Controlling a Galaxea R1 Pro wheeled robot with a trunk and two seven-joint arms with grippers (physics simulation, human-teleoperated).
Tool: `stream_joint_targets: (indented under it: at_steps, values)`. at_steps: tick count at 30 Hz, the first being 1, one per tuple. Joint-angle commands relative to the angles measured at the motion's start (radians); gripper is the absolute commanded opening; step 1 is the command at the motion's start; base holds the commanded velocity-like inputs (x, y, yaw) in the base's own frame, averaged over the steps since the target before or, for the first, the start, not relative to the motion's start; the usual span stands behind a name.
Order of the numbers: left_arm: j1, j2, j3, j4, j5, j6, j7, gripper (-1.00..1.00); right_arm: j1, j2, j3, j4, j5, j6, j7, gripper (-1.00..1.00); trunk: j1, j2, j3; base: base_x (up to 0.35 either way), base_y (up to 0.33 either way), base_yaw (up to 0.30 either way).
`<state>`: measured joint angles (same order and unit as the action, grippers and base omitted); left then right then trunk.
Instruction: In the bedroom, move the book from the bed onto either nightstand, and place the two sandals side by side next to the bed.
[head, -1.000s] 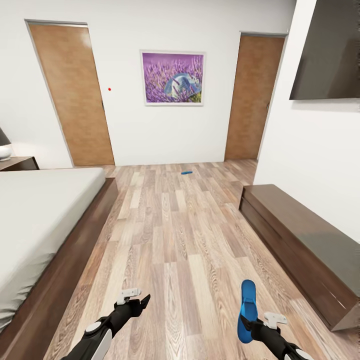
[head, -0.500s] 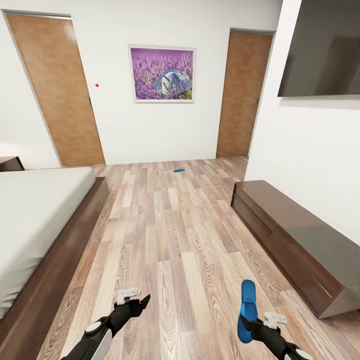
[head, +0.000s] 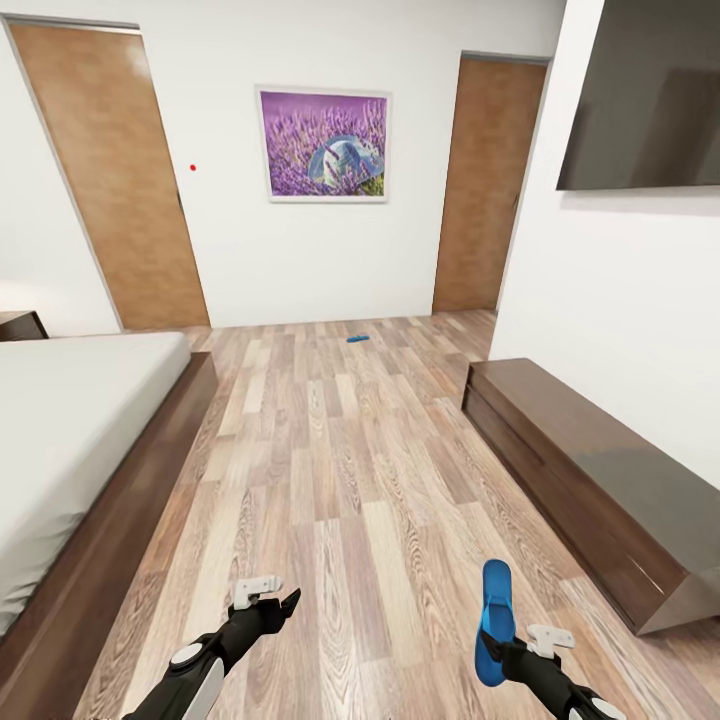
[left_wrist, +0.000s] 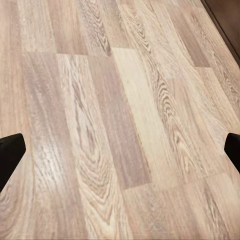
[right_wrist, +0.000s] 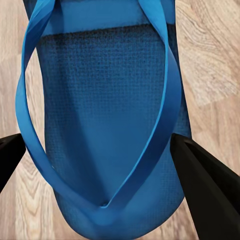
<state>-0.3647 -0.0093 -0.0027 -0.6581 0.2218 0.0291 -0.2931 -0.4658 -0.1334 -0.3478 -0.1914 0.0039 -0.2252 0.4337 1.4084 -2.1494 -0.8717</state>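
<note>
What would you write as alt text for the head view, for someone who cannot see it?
A robot's right gripper holds a blue sandal above a wood plank floor, while its left gripper is empty. A second blue sandal lies far off near the white back wall, with the bed at left and a low dark bench at right.

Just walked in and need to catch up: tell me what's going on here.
The robot is in a bedroom. Its right gripper holds one blue sandal above the wood floor. The left gripper is open and empty. The second sandal lies on the floor near the far wall, well away from the bed.
</note>
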Motion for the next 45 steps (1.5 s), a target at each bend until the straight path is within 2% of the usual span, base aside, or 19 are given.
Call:
stream_joint_targets:
  at_steps: [1,21,45]
  values:
    - [0.0,0.0,0.0,0.0,0.01,0.003,-0.003,1.0,-0.001,0.0,-0.007,0.001,0.0,-0.002,0.007,-1.0,0.0,0.0,-0.002,0.0,0.0,0.0]
    - [0.0,0.0,0.0,-0.001,0.01,0.004,-0.006,1.0,-0.001,0.0,-0.007,0.003,-0.008,-0.002,0.008,-1.0,0.0,0.0,-0.003,0.015,0.0,0.0]
    - [0.0,0.0,0.001,-0.001,0.013,0.007,-0.009,1.0,-0.001,0.0,-0.006,0.003,-0.008,-0.002,0.007,-1.0,0.0,0.0,-0.003,0.297,-0.027,0.0]
